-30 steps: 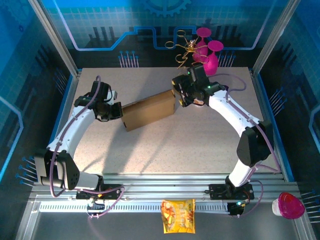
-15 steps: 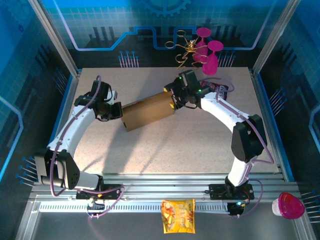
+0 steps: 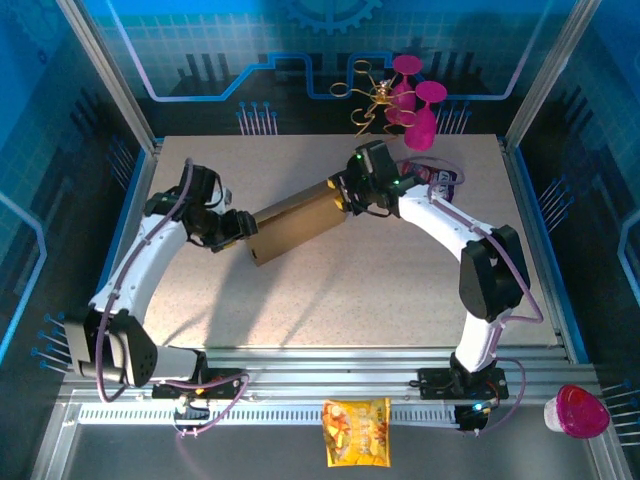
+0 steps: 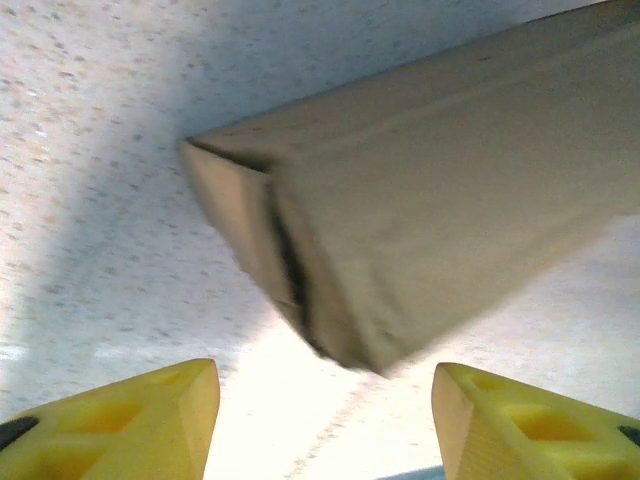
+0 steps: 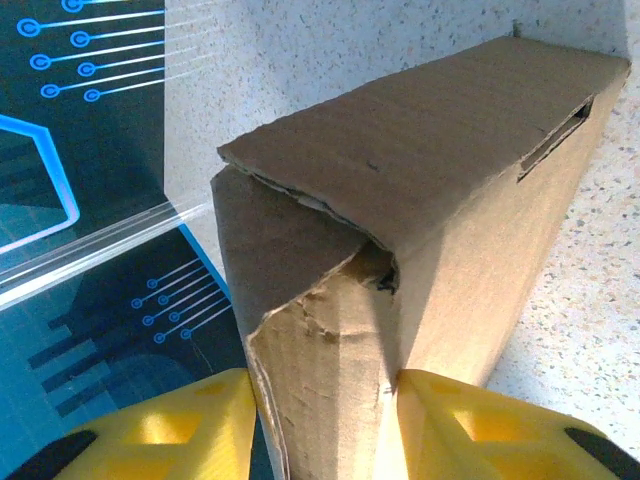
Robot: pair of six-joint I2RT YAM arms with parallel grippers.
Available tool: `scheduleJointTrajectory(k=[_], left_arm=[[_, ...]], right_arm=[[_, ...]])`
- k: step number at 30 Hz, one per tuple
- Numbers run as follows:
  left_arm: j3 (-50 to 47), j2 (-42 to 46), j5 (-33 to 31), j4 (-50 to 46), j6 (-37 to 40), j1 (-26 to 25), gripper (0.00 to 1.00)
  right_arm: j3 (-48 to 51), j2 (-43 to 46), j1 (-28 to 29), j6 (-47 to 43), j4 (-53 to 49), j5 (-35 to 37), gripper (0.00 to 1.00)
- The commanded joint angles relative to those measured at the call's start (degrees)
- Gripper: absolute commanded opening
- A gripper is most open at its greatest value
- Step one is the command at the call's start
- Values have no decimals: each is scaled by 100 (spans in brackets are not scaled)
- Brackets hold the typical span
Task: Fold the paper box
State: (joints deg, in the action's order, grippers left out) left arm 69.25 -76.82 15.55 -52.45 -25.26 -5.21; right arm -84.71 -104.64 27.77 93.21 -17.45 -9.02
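Paper box (image 3: 300,222) noted over the far half of the surface (image 3: 400,290), formed up as a brown carton. Its long axis is laid on a diagonal, near-left to far-right as seen from above. Right hand (image 3: 346,196) is placed at the far-right end. In the right wrist view its yellow fingers (image 5: 190,425) are seen pressed to both sides of that end, so the hand is judged clamped on the paper box, with a creased, untucked flap between them. Left hand (image 3: 238,227) is found at the opposite, near-left end, in line with the long axis. In the left wrist view its fingers (image 4: 150,410) are held apart with nothing between them. The box end is seen just ahead, clear of both tips, with a dark seam gaping at its corner. Whether that end rests on the surface or is lifted cannot be told. Key relation: the box is spanned end to end by the two arms, and the gaping seam lies straight ahead of the left hand along the axis. The next move is judged to be a push or pinch from the left, braced by the right-hand grip.
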Motion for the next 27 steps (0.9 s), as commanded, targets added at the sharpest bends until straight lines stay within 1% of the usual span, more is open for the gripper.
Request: scheduleJointTrajectory(k=[1,5,7,11,12,14,17,21,27], left_arm=[[-144,325,853,376,-1009,327,62],[-457,354,1323,918,-1528,698,64],[-573,280,1479,1123,-1672,745,60],[-716,136,1504,1292,-1694,758,57],[-742,90,1505,1320,-1669,767,55],[-815,12,1492,1385,-1628,781,50],[-945,-70,1444,1449,-1556,794,35],[-1130,-124,1377,1469,-1427,794,21],[-1265,-103,1297,1421,-1299,794,7]], right_arm=[[76,-222,42,48,-182,-78,42],[-24,-323,42,48,-210,-97,41],[-38,-359,44,57,-198,-118,40],[-34,-376,44,74,-197,-125,39],[-32,-373,44,75,-197,-128,39],[-20,-391,44,83,-186,-133,38],[-2,-416,44,83,-171,-159,35],[92,-430,44,88,-150,-188,30],[221,-426,35,79,-162,-232,24]])
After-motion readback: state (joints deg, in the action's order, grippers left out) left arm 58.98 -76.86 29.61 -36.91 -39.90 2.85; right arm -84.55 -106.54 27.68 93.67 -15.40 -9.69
